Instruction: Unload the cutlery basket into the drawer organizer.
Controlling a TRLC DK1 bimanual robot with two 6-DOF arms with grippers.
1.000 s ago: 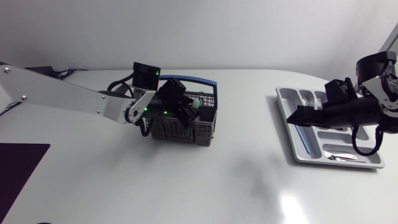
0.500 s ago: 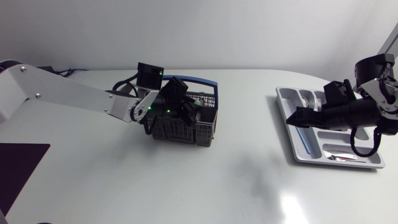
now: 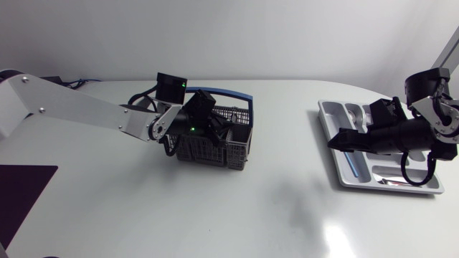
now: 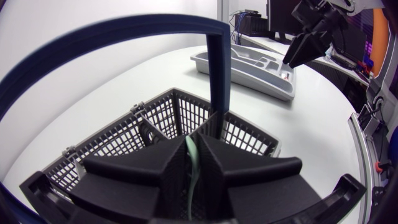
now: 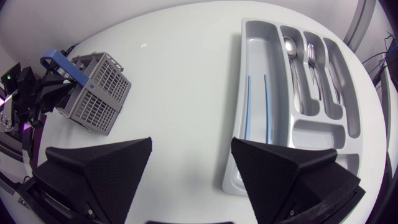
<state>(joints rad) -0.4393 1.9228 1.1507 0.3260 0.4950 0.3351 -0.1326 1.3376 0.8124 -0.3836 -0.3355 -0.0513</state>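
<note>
The dark mesh cutlery basket with a blue handle stands left of the table's middle. My left gripper reaches down into it. In the left wrist view its fingers press from both sides on a thin pale green stick standing in the basket. The grey drawer organizer lies at the right. It holds two blue sticks, a spoon and forks. My right gripper hovers open over the organizer's left side, nothing between its fingers.
The organizer has several long compartments and a cross compartment at the near end. Bare white table lies between the basket and the organizer. A dark mat lies at the front left corner.
My left gripper has stayed at about the same height in the basket, and the green stick's tip no longer shows from above. My right gripper has drifted slightly left and lower.
</note>
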